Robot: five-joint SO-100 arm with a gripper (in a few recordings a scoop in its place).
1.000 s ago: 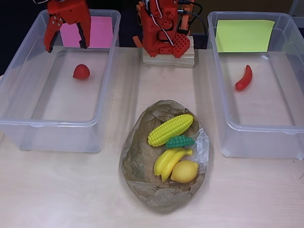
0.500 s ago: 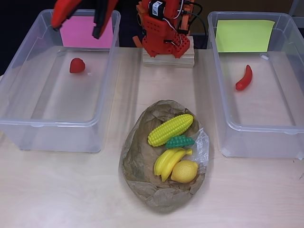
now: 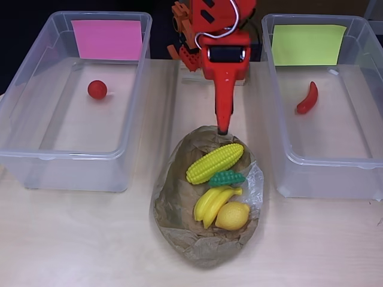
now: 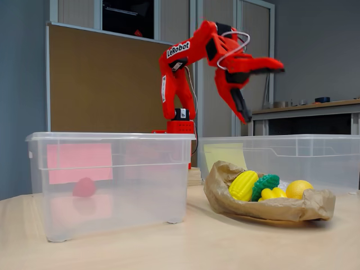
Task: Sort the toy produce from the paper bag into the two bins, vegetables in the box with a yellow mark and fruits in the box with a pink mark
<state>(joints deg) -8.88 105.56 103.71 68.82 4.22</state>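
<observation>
Overhead view: the paper bag [image 3: 206, 206] lies mid-bench holding corn [image 3: 215, 163], a green vegetable [image 3: 227, 178], bananas [image 3: 214, 202] and a lemon [image 3: 232, 216]. A red ball-shaped fruit [image 3: 97, 89] sits in the left pink-marked bin [image 3: 72, 156], a chili [image 3: 307, 98] in the right yellow-marked bin [image 3: 323, 170].

Fixed view: the end effector [image 4: 260, 93] hangs wide open and empty above the bag [image 4: 264, 205].

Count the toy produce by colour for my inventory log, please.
Yellow: 3, the corn, the bananas and the lemon
Green: 1, the green vegetable
Red: 2, the red ball-shaped fruit and the chili
Total: 6
</observation>
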